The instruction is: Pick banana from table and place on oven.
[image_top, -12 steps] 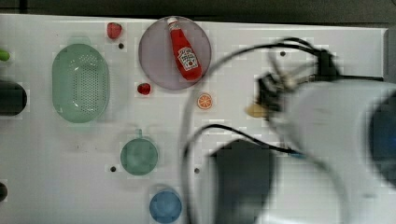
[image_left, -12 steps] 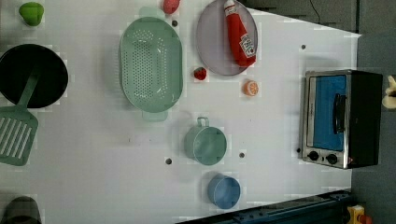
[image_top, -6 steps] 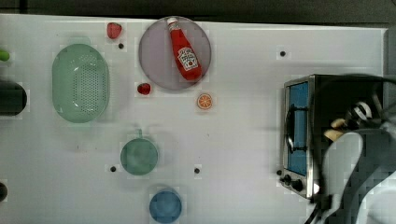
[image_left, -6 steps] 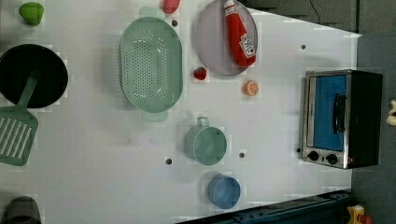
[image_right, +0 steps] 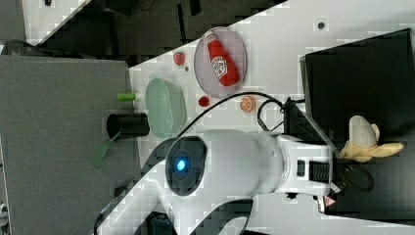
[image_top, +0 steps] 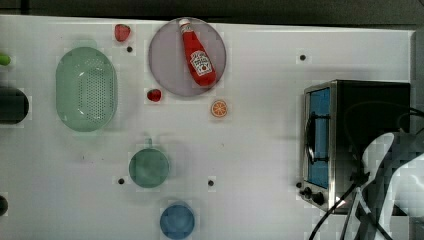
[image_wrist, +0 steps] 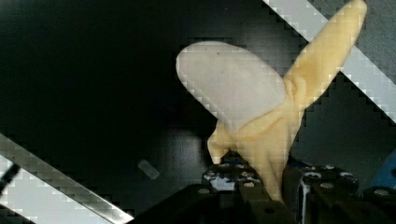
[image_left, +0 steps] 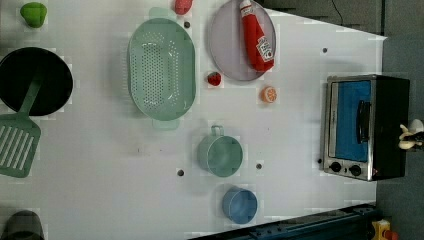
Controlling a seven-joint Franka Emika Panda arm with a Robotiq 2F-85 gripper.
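Note:
The banana (image_wrist: 261,107), pale yellow with a half-peeled white tip, sticks out of my gripper (image_wrist: 273,186), whose fingers are shut on its lower end. It hangs over the black top of the oven (image_wrist: 93,93); I cannot tell whether it touches. In the right view the banana (image_right: 367,142) is over the oven top (image_right: 362,73), with the gripper (image_right: 342,155) beside it at the end of the white arm. The left view has the banana (image_left: 410,137) at the oven's (image_left: 390,125) right edge. The table (image_top: 260,150) is white.
On the table are a plate with a ketchup bottle (image_top: 199,52), an orange slice (image_top: 219,108), two strawberries (image_top: 154,94), a green colander (image_top: 86,89), a teal cup (image_top: 148,167) and a blue cup (image_top: 177,220). A black pan (image_left: 35,80) and a spatula (image_left: 17,150) lie at the left view's left.
The arm has swung from the middle of the table to the top view's right, over the oven. In the left view the banana has slid down along the oven's right edge.

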